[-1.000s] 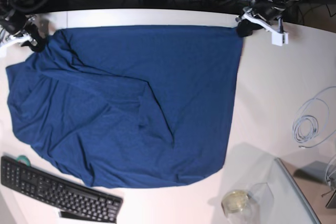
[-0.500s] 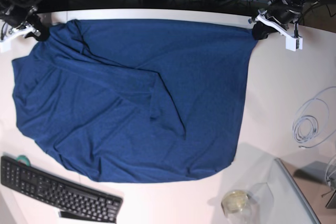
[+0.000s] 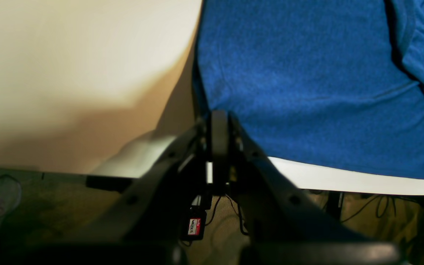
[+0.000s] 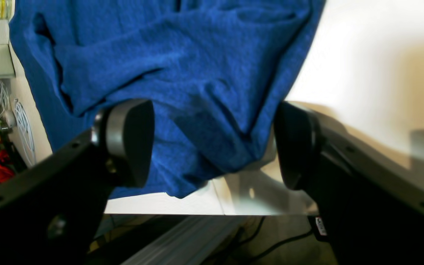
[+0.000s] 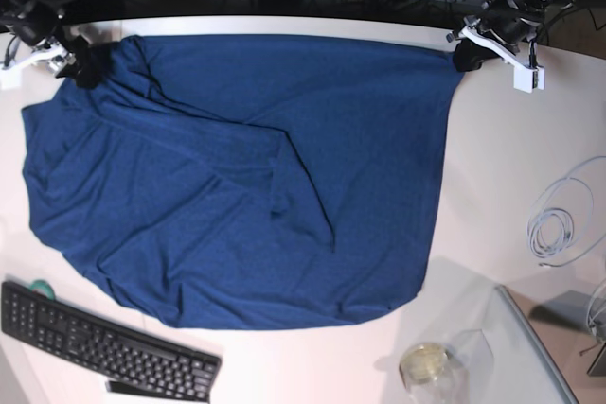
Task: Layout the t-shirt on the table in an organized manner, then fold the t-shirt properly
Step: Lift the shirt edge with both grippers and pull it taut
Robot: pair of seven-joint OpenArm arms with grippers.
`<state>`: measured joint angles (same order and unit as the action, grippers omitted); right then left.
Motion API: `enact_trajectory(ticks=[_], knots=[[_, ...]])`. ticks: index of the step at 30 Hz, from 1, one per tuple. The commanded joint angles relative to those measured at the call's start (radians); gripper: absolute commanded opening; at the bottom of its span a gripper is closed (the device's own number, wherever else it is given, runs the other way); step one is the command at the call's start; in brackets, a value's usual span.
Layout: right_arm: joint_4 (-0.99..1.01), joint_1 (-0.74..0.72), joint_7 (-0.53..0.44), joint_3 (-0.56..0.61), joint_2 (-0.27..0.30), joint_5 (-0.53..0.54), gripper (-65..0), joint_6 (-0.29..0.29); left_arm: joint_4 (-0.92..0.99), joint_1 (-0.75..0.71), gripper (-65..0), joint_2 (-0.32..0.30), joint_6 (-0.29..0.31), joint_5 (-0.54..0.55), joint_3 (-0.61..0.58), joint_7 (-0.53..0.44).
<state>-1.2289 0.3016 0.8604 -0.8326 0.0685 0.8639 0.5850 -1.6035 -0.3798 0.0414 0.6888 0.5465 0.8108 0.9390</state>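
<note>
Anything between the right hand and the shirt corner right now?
Nothing visible. The right hand is open with the t-shirt corner bunched directly between its fingers, lying on the table near the edge.

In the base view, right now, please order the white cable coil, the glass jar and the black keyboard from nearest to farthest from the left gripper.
From the left gripper, at the table's far right corner:
1. White cable coil, right edge.
2. Glass jar, near edge, right of centre.
3. Black keyboard, near-left corner.

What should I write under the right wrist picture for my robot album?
The right gripper stands open over a bunched corner of the blue t-shirt near the edge of the white table.
</note>
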Motion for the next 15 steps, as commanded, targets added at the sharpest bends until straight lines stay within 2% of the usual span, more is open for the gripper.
enact_trajectory(ticks=[1, 9, 13, 15], knots=[[-0.002, -0.003, 0.015, 0.000, 0.007, -0.027, -17.6, -0.006, -0.014, -0.003, -65.0, -0.008, 0.009, 0.011, 0.003, -0.011], [-0.002, -0.006, 0.012, 0.074, 0.001, -0.019, -18.0, -0.006, -0.014, -0.002, -65.0, -0.008, 0.009, 0.011, 0.003, -0.011], [-0.010, -0.003, 0.016, 0.029, -0.023, -0.027, -29.0, -0.006, -0.014, -0.002, -65.0, -0.008, 0.009, 0.011, 0.003, -0.011], [-0.010, 0.003, 0.016, 0.025, -0.023, -0.027, -29.4, -0.006, -0.014, -0.003, -65.0, -0.008, 0.009, 0.011, 0.003, -0.011]])
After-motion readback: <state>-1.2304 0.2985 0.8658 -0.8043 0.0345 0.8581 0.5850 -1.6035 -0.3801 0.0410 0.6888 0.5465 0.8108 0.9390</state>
